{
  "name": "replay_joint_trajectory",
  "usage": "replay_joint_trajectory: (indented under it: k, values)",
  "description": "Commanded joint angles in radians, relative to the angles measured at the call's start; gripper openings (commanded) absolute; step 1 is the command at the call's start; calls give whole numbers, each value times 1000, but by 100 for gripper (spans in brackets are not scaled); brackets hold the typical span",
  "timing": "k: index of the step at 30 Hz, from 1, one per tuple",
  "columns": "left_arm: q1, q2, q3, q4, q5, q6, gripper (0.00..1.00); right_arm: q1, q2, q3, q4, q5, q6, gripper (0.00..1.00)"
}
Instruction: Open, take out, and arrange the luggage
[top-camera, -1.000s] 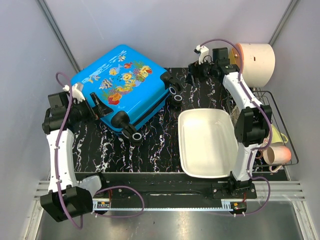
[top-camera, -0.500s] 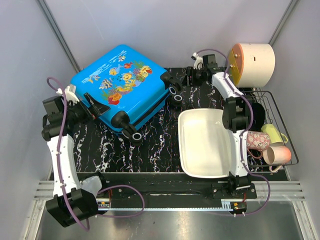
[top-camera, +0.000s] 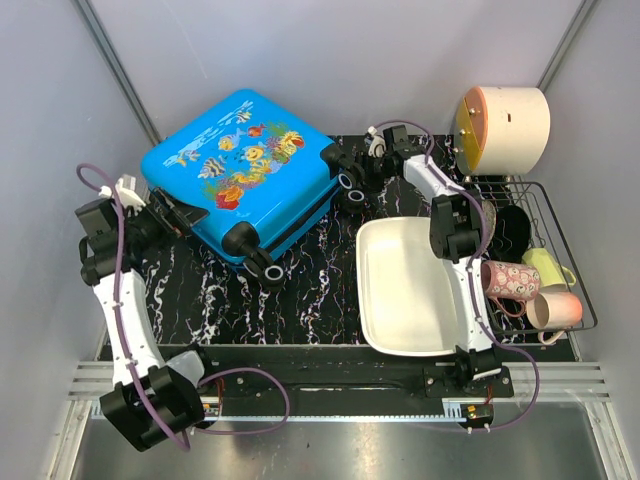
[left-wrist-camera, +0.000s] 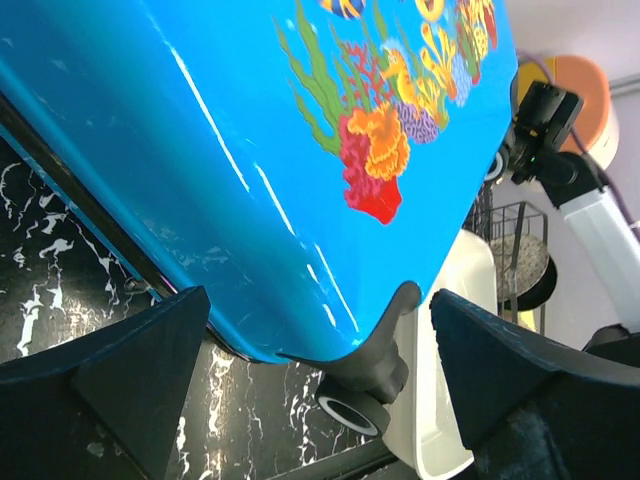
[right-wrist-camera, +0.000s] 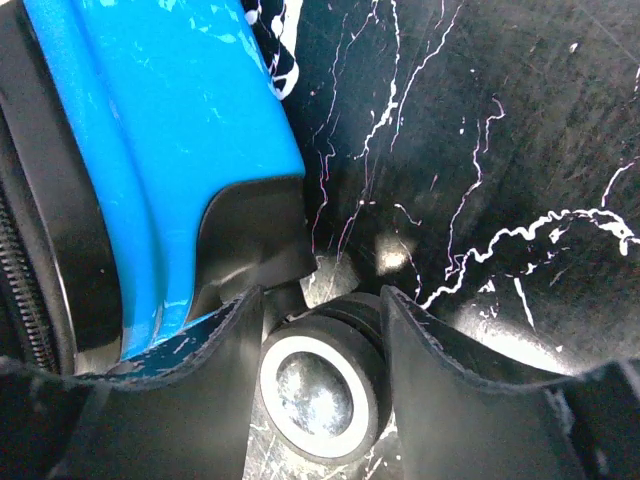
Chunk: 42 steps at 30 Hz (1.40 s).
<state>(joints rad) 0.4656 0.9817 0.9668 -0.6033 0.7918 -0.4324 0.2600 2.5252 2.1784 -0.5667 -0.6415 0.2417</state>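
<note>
We have luggage (top-camera: 240, 165) closed, lying on surface (top-camera: 300, 290). Left jaws apart, its blue corner just ahead between them, not gripped. Right jaws apart, straddling wheel (right-wrist-camera: 320, 392); pinch unconfirmed. Risk: wheel rolls or glossy side slips, luggage skids instead of opening.

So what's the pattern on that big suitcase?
The suitcase is bright blue with colourful cartoon fish and coral, trimmed black; clearest in the top external view.
</note>
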Motion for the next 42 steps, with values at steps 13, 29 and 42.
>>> replay_joint_trajectory:
  k: [13,29,42]
  values:
    - [51,277,56,319,17,-137,97,192,-247,-423,209,-261,61,50]
    - [-70,770,493,289,73,47,78,59,-525,-534,169,-271,-237,68]
    - [-208,950,932,-58,35,400,80,53,-514,-514,278,-228,-432,65]
